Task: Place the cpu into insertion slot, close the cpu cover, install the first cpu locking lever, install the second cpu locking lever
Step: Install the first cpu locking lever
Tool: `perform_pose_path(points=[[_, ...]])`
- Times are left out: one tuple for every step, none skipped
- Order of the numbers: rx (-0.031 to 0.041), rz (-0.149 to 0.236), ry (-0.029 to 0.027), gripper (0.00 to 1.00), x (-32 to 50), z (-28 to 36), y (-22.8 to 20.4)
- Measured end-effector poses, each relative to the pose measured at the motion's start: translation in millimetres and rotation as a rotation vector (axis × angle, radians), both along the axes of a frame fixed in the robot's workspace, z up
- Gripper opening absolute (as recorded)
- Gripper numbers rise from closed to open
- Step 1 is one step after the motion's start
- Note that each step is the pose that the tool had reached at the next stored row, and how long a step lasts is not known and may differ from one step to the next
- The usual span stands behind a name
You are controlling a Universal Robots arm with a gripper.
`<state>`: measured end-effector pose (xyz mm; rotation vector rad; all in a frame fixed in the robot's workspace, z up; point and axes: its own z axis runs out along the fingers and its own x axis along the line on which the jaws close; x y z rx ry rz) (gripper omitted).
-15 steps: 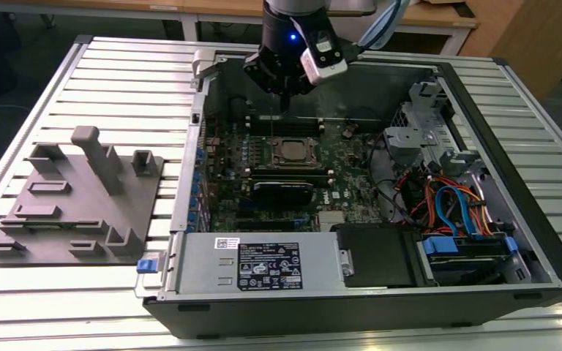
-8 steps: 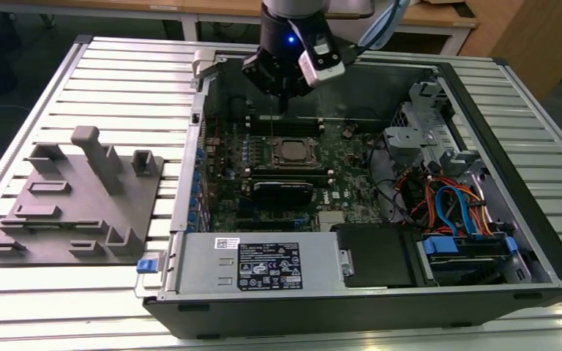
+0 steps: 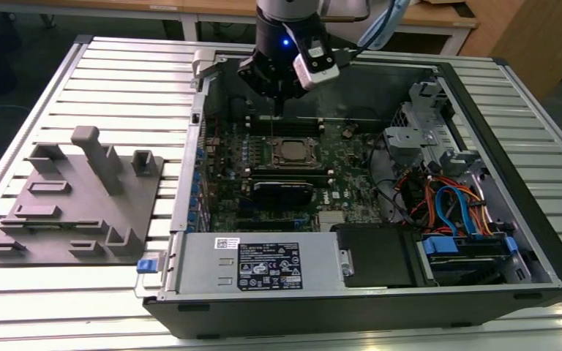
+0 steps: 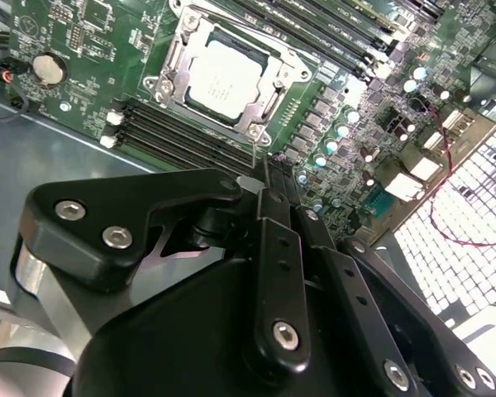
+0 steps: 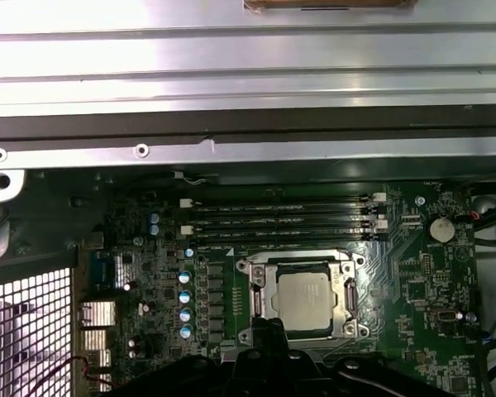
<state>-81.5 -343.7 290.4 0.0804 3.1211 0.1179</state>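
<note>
The cpu (image 5: 304,299) is sitting in its socket on the green circuit board (image 5: 405,248) inside the open computer case (image 3: 359,318), which is lying on the slatted metal desk (image 3: 115,80). The chip is showing as a small flat square with a dull silver-grey top. The cpu cover (image 5: 298,263), a thin silvery frame, is lying flat around it, with the chip showing through the square cut-out. Black memory slots (image 5: 281,223) are running just beside the socket. The pincer (image 4: 264,172) is hanging above the board near the socket, clenched, fingertips pressed together, apart from the chip. A grey moulded tray (image 3: 66,212) is resting on the desk, on the exterior view's left of the case.
</note>
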Motion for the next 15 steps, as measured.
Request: perform_pose_path(points=[[-0.0001,0.003,0.0002,0.11,-0.8,-0.7,0.0],[0.0,0.024,0.0018,0.11,-3.1,-3.9,0.0],[-0.0002,0.025,0.0021,0.11,-3.1,-4.1,0.0],[-0.0003,0.025,0.0026,0.11,-3.2,-4.1,0.0],[-0.0003,0.025,0.0028,0.11,-3.2,-4.1,0.0],[-0.0001,0.025,0.0027,0.11,-3.1,-4.3,0.0],[-0.0001,0.025,0.0028,0.11,-3.2,-4.3,0.0],[0.0,0.025,0.0028,0.11,-3.2,-4.3,0.0],[0.0,0.025,0.0027,0.11,-3.2,-4.5,0.0],[0.0001,0.025,0.0027,0.11,-3.2,-4.7,0.0],[0.0003,0.025,0.0026,0.11,-3.4,-5.1,0.0],[0.0002,0.025,0.003,0.11,-3.5,-5.5,0.0],[0.0,0.025,0.0037,0.11,-3.6,-6.0,0.0],[0.0001,0.025,0.0042,0.11,-3.7,-6.8,0.0],[0.0,0.025,0.0047,0.11,-3.7,-7.6,0.0]])
